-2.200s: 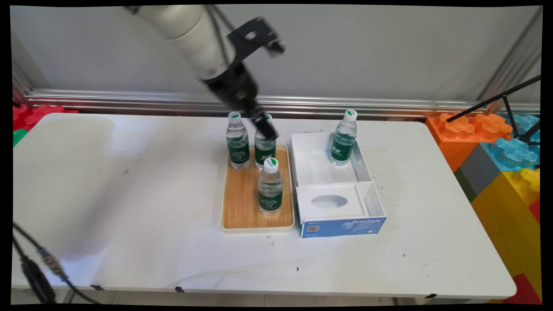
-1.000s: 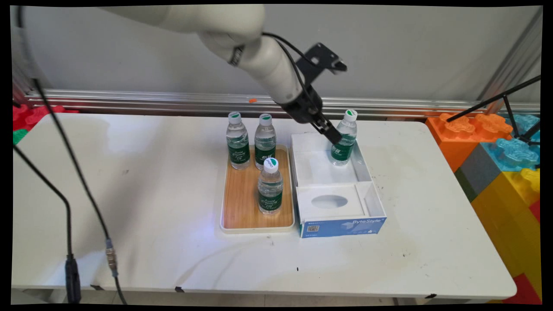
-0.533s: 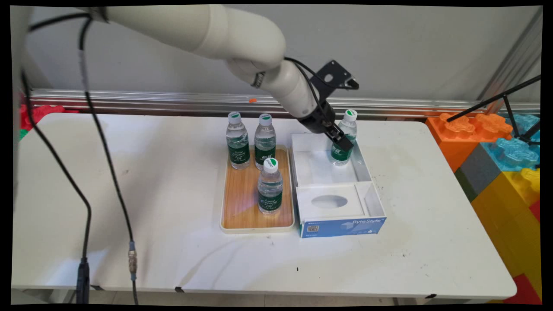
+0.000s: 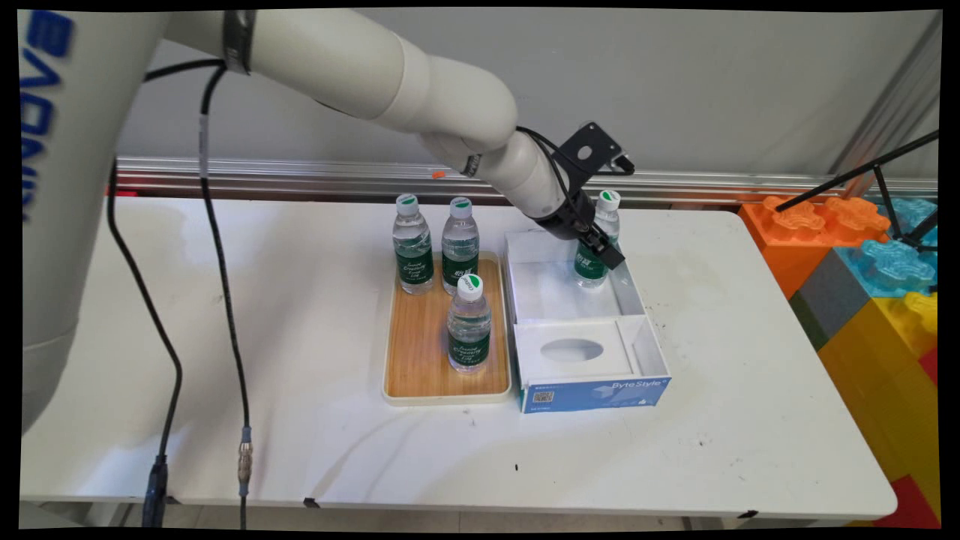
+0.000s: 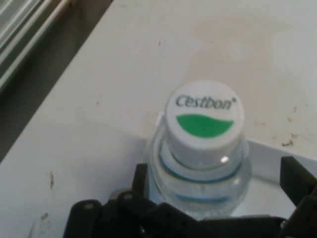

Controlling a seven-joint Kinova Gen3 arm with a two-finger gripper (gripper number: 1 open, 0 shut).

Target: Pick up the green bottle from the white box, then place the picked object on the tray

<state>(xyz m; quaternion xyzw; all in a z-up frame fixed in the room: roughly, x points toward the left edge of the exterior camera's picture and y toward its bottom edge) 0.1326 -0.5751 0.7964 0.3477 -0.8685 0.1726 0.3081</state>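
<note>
Gripper (image 4: pixel 602 251) down at the bottle (image 4: pixel 596 244) in the white box (image 4: pixel 634 300), fingers (image 5: pixel 294 181) spread apart on both sides of the bottle's shoulder (contact not clear). Bottle upright in the far right corner of the box, cap (image 5: pixel 204 121) lettered Cestbon. Three more bottles (image 4: pixel 469 322) upright on the tray (image 4: pixel 420 352), just left of the box.

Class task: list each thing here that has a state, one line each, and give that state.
Gripper: open, straddling the box bottle.
Box bottle: upright, capped, in the box.
Box: open-topped.
Tray bottles: three, upright, capped.
Tray: flat on table.
</note>
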